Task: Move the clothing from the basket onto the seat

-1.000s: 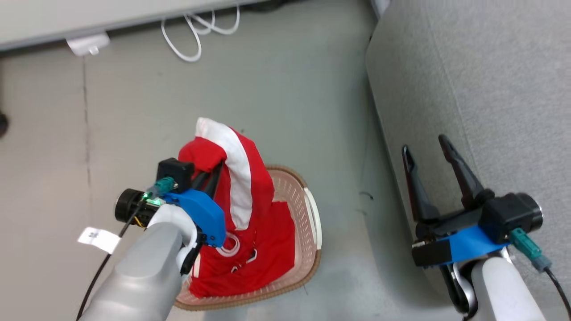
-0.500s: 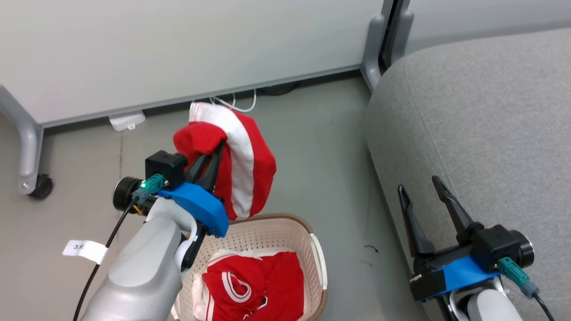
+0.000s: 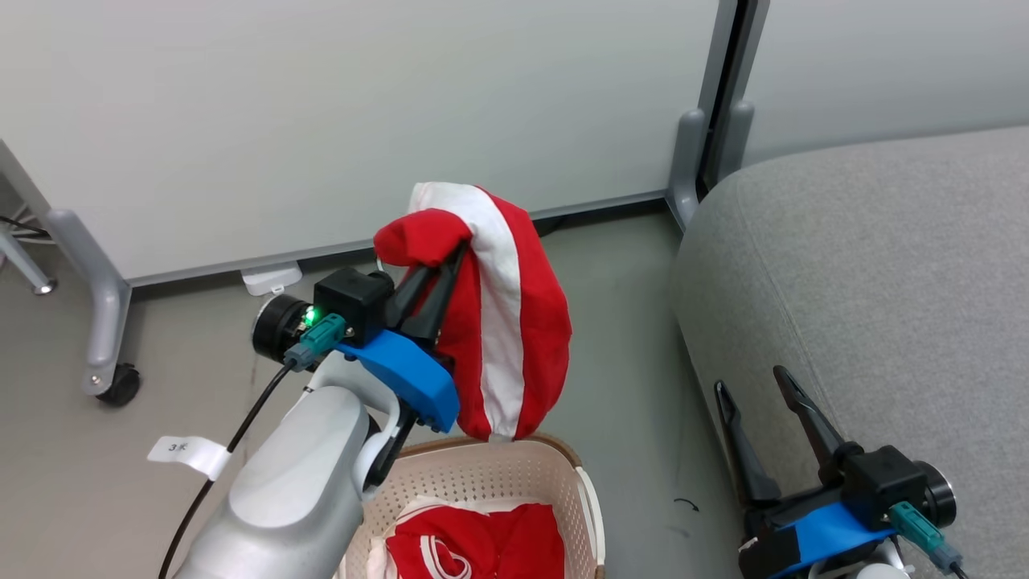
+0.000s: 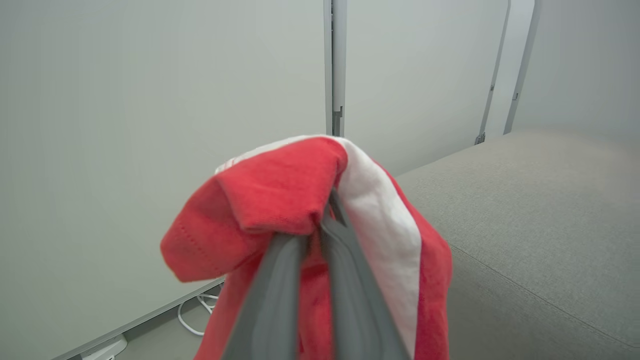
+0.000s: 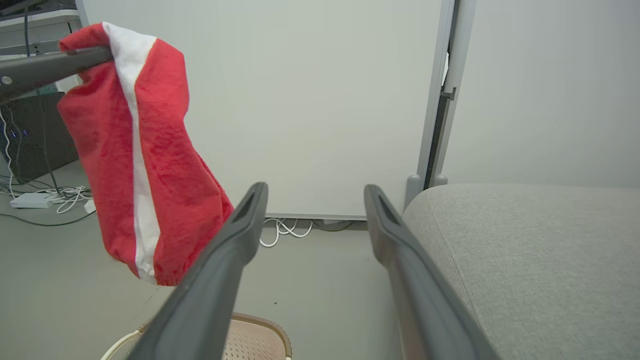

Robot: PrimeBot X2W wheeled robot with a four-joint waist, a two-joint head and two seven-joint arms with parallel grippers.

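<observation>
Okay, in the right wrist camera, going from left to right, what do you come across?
left gripper, shut on the garment → garment hanging from it → right gripper, open → seat

text "3", next character unclear | on white tag [image 3: 187,453] | on black cable [image 3: 243,418]

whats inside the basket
A crumpled red garment with white trim lies in the basket. Its floor and anything beneath the garment are covered, and the near end runs off the head view.
</observation>
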